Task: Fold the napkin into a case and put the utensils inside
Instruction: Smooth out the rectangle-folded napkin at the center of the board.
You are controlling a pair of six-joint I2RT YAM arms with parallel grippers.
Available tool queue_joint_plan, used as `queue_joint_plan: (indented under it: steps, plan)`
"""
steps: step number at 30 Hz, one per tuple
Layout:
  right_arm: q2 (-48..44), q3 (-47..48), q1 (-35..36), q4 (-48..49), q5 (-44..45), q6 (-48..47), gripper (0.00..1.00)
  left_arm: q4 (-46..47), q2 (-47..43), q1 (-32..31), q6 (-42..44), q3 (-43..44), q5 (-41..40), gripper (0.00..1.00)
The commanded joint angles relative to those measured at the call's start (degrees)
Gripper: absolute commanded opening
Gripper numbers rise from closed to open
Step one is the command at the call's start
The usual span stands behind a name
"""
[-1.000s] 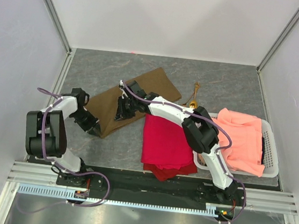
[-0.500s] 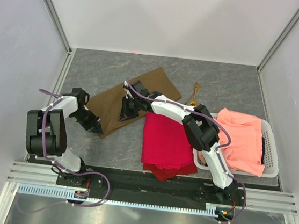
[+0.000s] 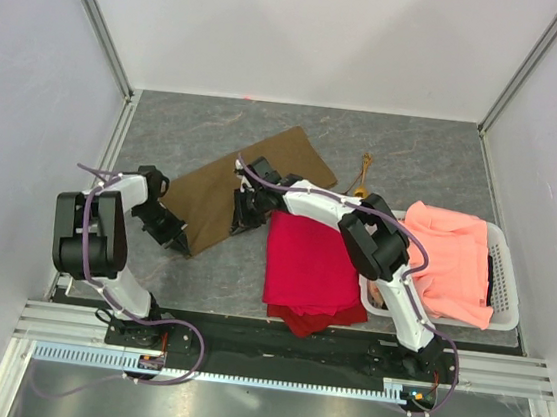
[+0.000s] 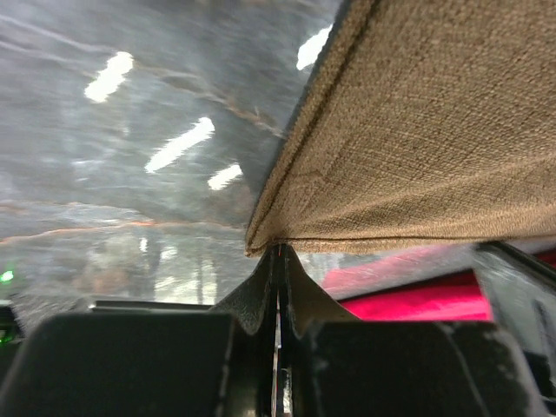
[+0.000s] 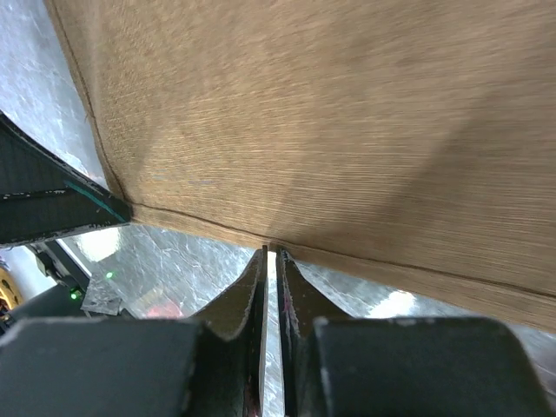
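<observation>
The olive-brown napkin [image 3: 248, 170] lies folded in a long strip on the grey table, running from far right to near left. My left gripper [image 3: 178, 241] is shut on its near-left corner; in the left wrist view the fingertips [image 4: 280, 254] pinch the corner of the napkin [image 4: 417, 130]. My right gripper [image 3: 243, 221] is shut on the near long edge; in the right wrist view the tips [image 5: 271, 254] meet the hem of the napkin [image 5: 304, 113]. The gold utensils [image 3: 362, 182] lie on the table beyond the red cloth.
A red cloth [image 3: 308, 262] lies just right of the napkin, under the right arm. A white basket [image 3: 508, 295] at the right holds a salmon-orange cloth [image 3: 449, 258]. Metal frame posts line the table's sides.
My right gripper has moved a little right and nearer along the napkin's near edge. The left gripper has stayed at the near-left corner, and the strip lies straighter between them.
</observation>
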Motion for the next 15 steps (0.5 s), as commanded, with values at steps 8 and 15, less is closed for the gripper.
queue_joint_plan:
  steps: [8,15]
  plan:
    - [-8.1,2.8,-12.1,-4.0,5.5,0.1,0.29,-3.0,-7.2,0.2,6.8,5.6,-4.2,0.05]
    - [-7.2,4.7,-21.3,-9.5,11.0,-1.3,0.34,-0.9,-5.1,0.3,5.8,9.1,-3.6,0.04]
